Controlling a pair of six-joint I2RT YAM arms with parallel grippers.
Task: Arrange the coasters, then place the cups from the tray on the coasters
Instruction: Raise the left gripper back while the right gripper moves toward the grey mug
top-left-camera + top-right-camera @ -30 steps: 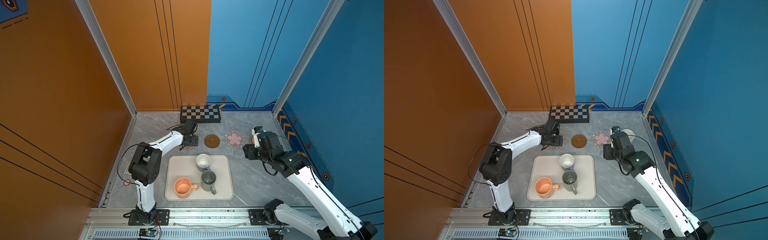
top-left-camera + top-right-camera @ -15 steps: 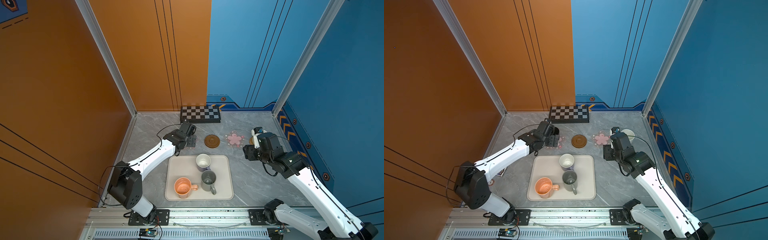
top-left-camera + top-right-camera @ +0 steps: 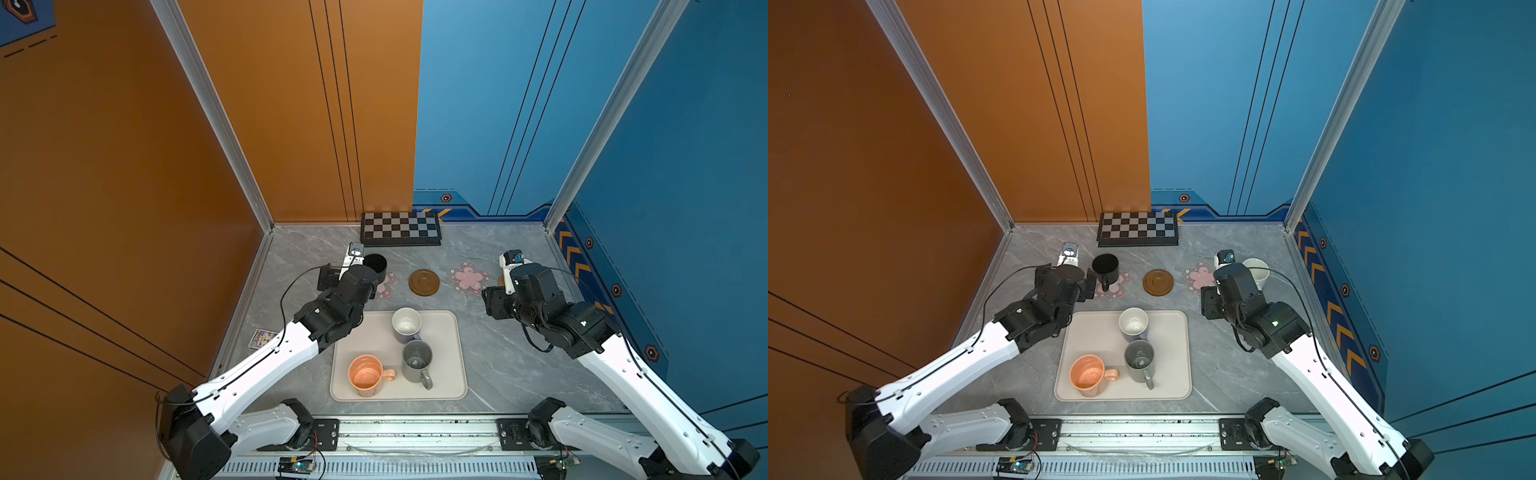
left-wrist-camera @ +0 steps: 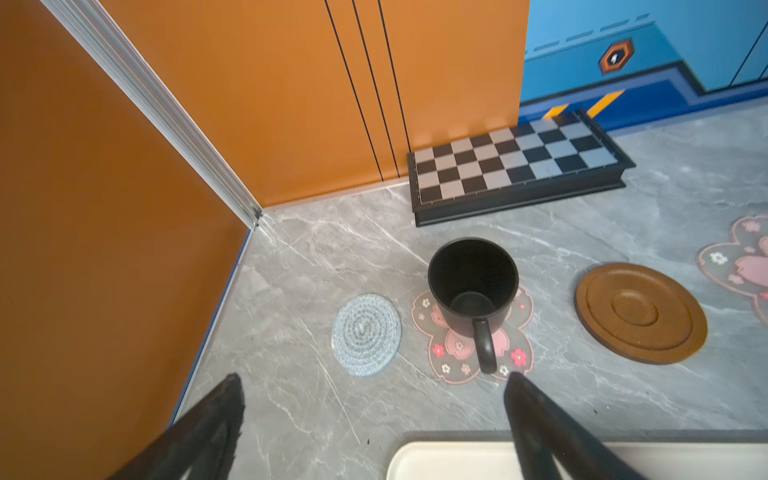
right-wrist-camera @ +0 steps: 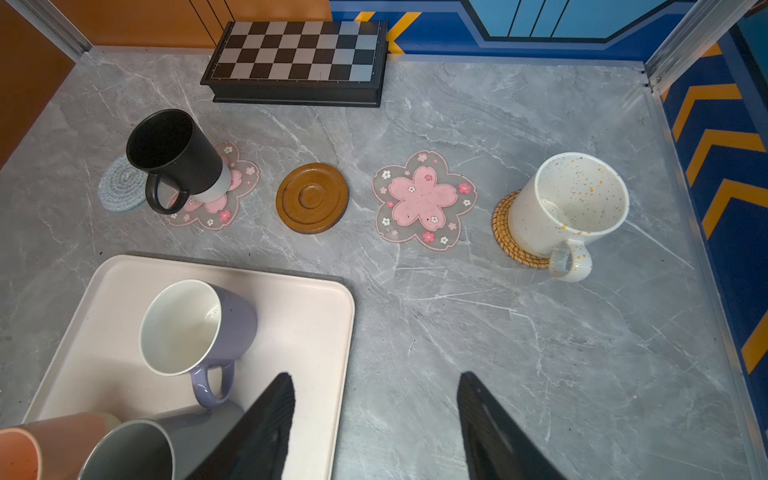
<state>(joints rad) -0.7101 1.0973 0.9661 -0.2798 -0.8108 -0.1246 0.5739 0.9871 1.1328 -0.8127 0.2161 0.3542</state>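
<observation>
Left arm has lifted and stretched out since a second ago, with the left end effector drawn back from the black cup. Right arm has barely shifted. Grey marble worktop carries everything. Tray sits at the front and holds three cups: lavender cup, grey cup, orange cup. Checkerboard lies against the back wall. Jaws of left end effector are wide and empty, both tips well clear of the black cup. Right end effector is partly open and empty, beside the tray. Black cup stands on a pink flower coaster. White speckled cup stands on the rattan coaster. In the top left view the right wrist covers nearly all of that coaster and much of the cup. Brown coaster and second pink coaster are bare. Blue-grey coaster shows only in the wrist views, since the left arm hides it from above. Orange cup is cut off in the right wrist view.
</observation>
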